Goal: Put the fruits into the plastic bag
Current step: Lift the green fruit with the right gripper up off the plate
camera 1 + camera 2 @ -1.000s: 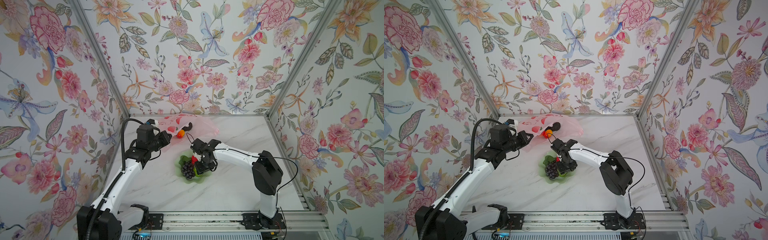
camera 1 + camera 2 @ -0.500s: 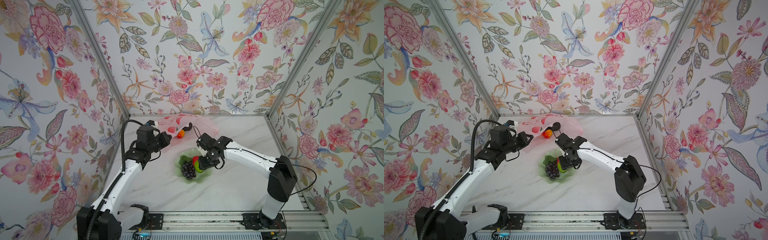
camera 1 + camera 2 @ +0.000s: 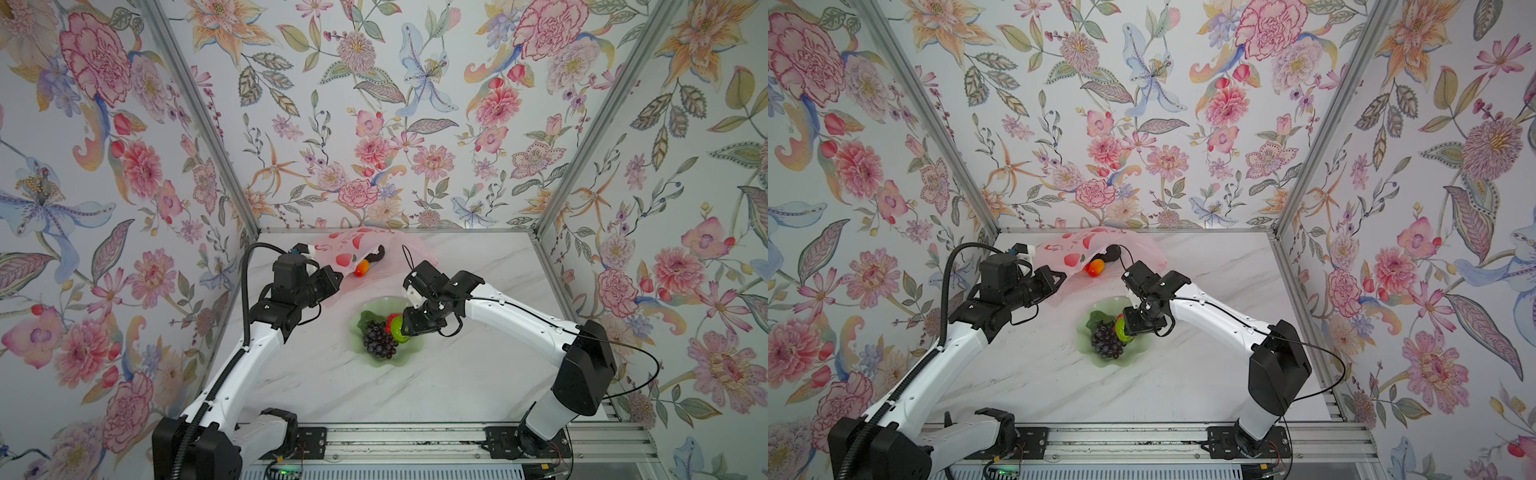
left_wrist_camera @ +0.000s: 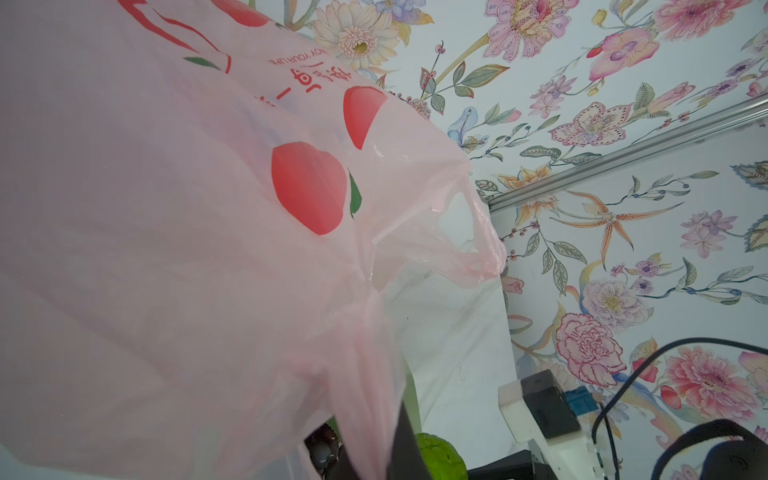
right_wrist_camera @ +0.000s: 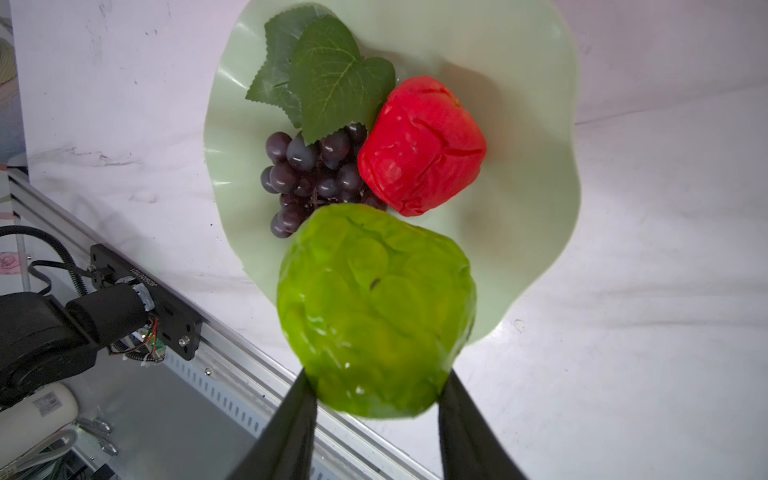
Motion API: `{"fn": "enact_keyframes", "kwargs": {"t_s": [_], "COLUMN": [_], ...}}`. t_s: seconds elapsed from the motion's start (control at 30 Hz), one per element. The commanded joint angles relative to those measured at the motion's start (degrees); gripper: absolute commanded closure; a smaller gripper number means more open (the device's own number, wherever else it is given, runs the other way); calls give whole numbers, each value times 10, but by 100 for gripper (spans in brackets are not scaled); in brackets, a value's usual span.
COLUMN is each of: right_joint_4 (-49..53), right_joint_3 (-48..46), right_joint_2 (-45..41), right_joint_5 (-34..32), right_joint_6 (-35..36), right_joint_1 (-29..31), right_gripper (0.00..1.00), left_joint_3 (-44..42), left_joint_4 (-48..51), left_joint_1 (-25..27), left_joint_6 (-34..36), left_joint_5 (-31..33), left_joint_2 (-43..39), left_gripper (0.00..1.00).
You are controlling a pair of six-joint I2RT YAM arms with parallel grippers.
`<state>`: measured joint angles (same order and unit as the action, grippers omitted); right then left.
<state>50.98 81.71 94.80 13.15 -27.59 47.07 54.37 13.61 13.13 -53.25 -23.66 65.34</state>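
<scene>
One pink plastic bag [image 3: 332, 246], one pale green dish [image 3: 400, 360], one bunch of purple grapes [image 3: 379, 340], one red fruit [image 5: 422, 145], one bumpy green fruit [image 5: 374, 316], one orange-red mango [image 3: 361, 268], one dark brown fruit [image 3: 1112, 251]

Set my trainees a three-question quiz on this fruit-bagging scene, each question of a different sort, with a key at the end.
1. True or false: the right gripper is shut on the grapes.
2. Which fruit lies beside the grapes in the pale green dish? A) yellow banana B) red fruit C) blue plum
3. Fill in: the left gripper pinches a bunched fold of the ______.

Key
1. False: its fingers clamp the bumpy green fruit.
2. B
3. plastic bag
</scene>
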Motion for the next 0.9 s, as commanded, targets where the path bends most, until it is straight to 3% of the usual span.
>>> {"fn": "enact_keyframes", "kwargs": {"t_s": [0.0, 0.37, 0.87], "right_joint_4": [-19, -49, -51], "right_joint_3": [-10, -23, 42], "right_joint_2": [-32, -77, -115], "right_joint_5": [20, 37, 27], "right_joint_6": [-21, -52, -62], "right_joint_1": [-7, -15, -42], "right_gripper": [61, 61, 62], "left_joint_3": [-7, -24, -16], "left_joint_4": [-13, -21, -47], "left_joint_1": [-6, -5, -5], "left_joint_6": [-4, -12, -12], "left_joint_5": [-6, -7, -7], "left_joint_2": [-11, -28, -19], "left_gripper": [100, 100, 100]}}
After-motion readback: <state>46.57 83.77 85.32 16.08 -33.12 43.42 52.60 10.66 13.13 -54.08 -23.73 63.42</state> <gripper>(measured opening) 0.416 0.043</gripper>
